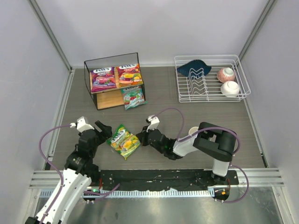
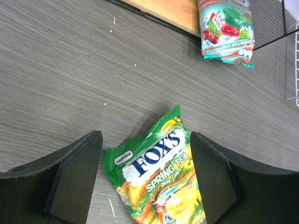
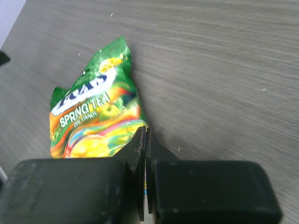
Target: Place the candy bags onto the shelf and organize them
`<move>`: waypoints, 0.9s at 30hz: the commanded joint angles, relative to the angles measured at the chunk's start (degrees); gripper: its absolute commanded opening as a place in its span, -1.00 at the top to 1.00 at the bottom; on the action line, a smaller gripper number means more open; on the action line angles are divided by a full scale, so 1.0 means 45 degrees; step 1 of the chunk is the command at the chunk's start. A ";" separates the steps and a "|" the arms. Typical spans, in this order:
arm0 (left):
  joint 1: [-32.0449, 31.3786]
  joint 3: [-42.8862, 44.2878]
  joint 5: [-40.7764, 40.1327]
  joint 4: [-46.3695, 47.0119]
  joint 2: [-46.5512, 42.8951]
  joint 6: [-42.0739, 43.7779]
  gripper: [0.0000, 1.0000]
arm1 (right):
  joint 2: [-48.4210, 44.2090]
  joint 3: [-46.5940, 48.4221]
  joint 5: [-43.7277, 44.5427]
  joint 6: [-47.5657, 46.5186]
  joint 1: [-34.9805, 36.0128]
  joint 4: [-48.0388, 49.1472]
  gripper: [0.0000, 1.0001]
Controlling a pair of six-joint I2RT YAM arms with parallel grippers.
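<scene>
On the surface [image 1: 196,121] in front of the shelf [image 1: 110,99] lies the yellow-green bag [image 1: 123,140]. My right end effector [image 3: 145,133] is shut empty at its edge, and my left end effector [image 2: 145,142] is spread wide around it.

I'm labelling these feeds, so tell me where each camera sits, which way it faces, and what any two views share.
Top external: above and behind the arms, looking down on the table, shelf and dish rack; both arms show.
Left wrist: low on the left arm, facing the shelf past the yellow-green bag and teal-green bag; open left pincer frames the view.
Right wrist: low on the right arm, facing the yellow-green bag; right pincer shut empty at its edge.
Shared: all three show the yellow-green bag.
</scene>
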 commanded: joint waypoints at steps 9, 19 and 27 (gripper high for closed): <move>0.0034 0.0065 0.0547 0.0487 0.0640 -0.0372 -0.59 | -0.1038 -0.0863 0.3098 0.0823 -0.0091 0.0705 0.71; 0.0034 -0.0033 0.0704 0.0410 0.0464 -0.0334 -0.59 | 0.0075 -0.0220 -0.2978 -0.0859 -0.0189 0.1762 -0.30; 0.0034 -0.0072 0.0723 0.0253 0.0171 -0.0295 -0.59 | 0.1149 0.0777 -0.4662 -0.1406 -0.0189 0.0321 -0.32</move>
